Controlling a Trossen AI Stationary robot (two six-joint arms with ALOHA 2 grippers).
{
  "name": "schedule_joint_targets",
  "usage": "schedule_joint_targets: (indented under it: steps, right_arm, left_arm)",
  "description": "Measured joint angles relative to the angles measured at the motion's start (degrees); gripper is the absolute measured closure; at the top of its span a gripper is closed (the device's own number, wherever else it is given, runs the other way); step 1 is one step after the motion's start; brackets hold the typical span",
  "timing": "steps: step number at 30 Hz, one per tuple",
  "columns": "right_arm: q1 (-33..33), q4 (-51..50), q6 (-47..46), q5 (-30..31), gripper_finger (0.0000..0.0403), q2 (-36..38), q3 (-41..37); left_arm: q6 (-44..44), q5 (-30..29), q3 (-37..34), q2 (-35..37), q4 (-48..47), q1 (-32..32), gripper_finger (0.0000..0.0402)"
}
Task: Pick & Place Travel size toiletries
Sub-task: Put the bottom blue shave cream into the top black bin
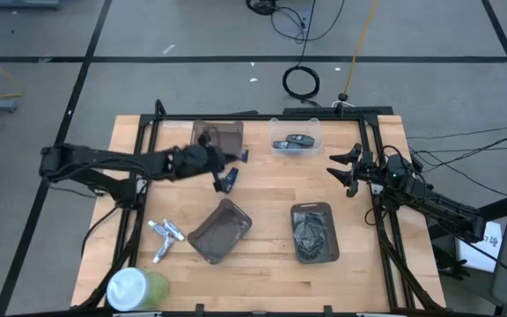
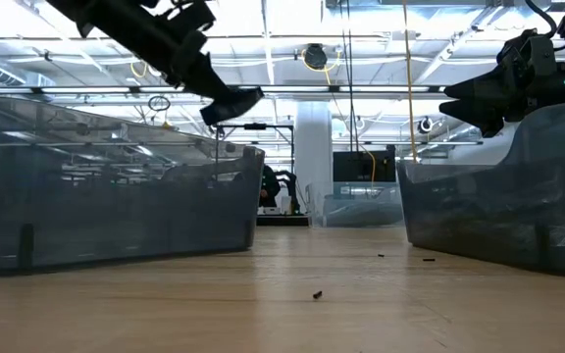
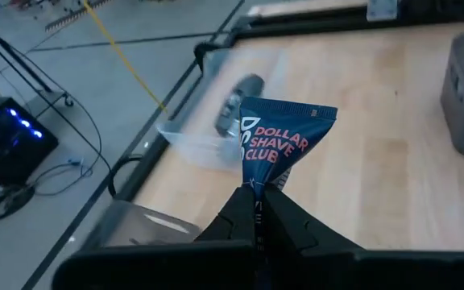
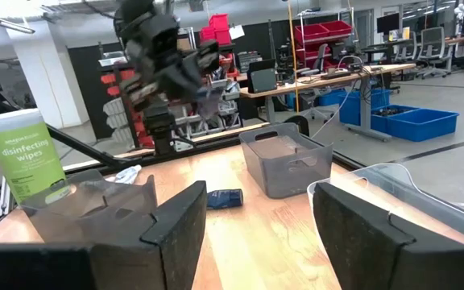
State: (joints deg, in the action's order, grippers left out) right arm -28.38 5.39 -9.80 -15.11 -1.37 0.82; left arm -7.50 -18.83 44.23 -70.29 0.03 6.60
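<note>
Currently, the dark blue squeeze tube printed "Dollar Shave Club" [image 3: 279,143] hangs in the air above the wooden table [image 1: 262,207], pinched by its body between the pressed-together fingers of my left gripper [image 3: 258,203]. Seen from above, it sits just in front of the smoky grey tray [image 1: 218,136] at the far edge, with a second small dark blue packet [image 4: 224,198] lying on the wood close by. A clear plastic bin [image 1: 296,136] farther along the far edge already holds dark items, and I judge it the likely drop point. Two white-and-silver tubes [image 1: 165,236] lie near the front-left, beside a tilted grey tray [image 1: 220,231]; another grey tray [image 1: 313,232] with dark contents sits front-right, and a green wipes canister [image 1: 135,288] stands at the front-left corner.

My right gripper [image 1: 349,172] waits near the table's right rail, fingers about half open, holding nothing.

To do this carry well, I should keep the pinch firm on the tube's body, since the free end may swing; travel level and high enough to clear the bin wall; centre the tube over the open bin before lowering; and part the fingers only when the tube hangs inside the rim.
</note>
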Motion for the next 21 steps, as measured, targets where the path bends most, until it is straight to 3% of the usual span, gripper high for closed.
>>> schedule_joint_targets:
  steps: [8, 14, 21]
  right_arm:
    - [0.0, 0.0, 0.0, 0.0, 0.0186, 0.0, 0.0]
    - [0.0, 0.0, 0.0, 0.0, 0.0186, 0.0, 0.0]
    - [0.0, 0.0, 0.0, 0.0, 0.0185, 0.0, 0.0]
  left_arm:
    - [-1.6, 17.3, 0.2, 9.8, -1.9, 18.0, 0.0401]
    - [3.6, 16.0, 6.1, 10.1, -17.6, 28.8, 0.0401]
    - [3.1, 16.1, 7.2, 2.5, -21.8, 30.2, 0.0401]
